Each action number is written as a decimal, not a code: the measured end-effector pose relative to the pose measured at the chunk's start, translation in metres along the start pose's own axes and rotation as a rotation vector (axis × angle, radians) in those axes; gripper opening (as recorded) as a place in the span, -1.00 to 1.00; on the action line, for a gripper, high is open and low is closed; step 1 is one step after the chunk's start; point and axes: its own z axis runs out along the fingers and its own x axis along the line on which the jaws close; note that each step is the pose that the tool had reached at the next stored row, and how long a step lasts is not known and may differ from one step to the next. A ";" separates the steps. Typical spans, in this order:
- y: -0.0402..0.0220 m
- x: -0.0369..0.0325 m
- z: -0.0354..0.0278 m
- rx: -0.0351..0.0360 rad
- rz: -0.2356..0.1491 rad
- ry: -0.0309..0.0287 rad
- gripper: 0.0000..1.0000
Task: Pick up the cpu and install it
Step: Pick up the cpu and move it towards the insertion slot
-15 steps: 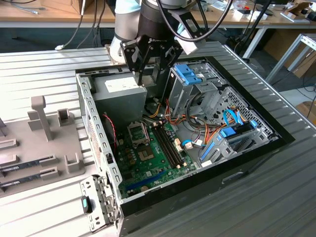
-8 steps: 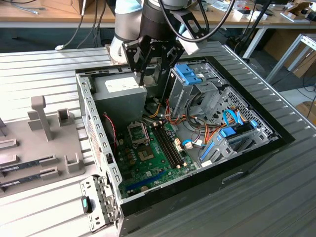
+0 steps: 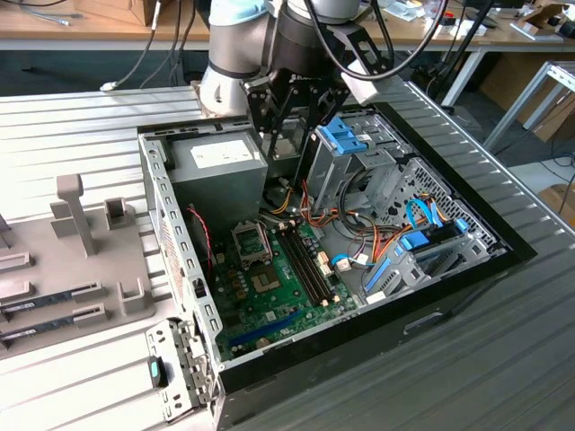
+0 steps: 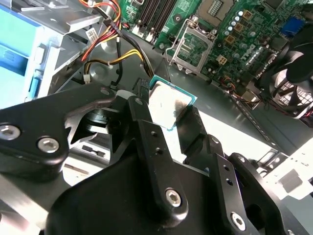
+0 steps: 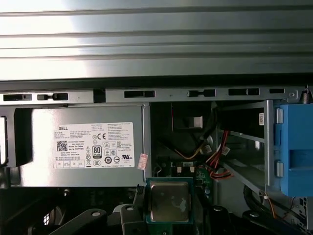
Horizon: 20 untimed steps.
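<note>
Your gripper is clamped on the cpu: in the second wrist view you see the two black fingers pressing on opposite edges of the chip, its silver-grey top plate facing the camera and a thin green rim showing around it. In the first wrist view the cpu sits square between the same fingers, in front of the grey power supply with its white label, with the blue drive bracket off to one side and a bundle of red, orange and yellow cables between them. In the exterior view your gripper hangs over the far part of the open computer case, above the gap between the power supply and the blue drive bracket. The chip is held in the air and touches nothing but the fingers. The green motherboard lies on the floor of the case below, and the dark socket frame on it is well apart from the cpu, nearer the camera than the gripper. The memory slots run just beside that frame. The case rests on a slatted metal table, and a grey fixture tray stands at the exterior view's left.
</note>
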 end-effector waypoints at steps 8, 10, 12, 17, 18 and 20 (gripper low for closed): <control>-0.0003 -0.0064 0.0013 0.0000 0.000 0.0000 -0.05; -0.0004 -0.0077 0.0016 0.0001 0.000 0.0000 -0.05; -0.0005 -0.0088 0.0018 0.0002 0.000 0.0001 -0.05; -0.0011 -0.0115 0.0025 0.0001 0.000 0.0000 -0.05; -0.0013 -0.0122 0.0027 0.0000 0.000 0.0000 -0.05; -0.0016 -0.0134 0.0031 0.0001 0.000 0.0001 -0.05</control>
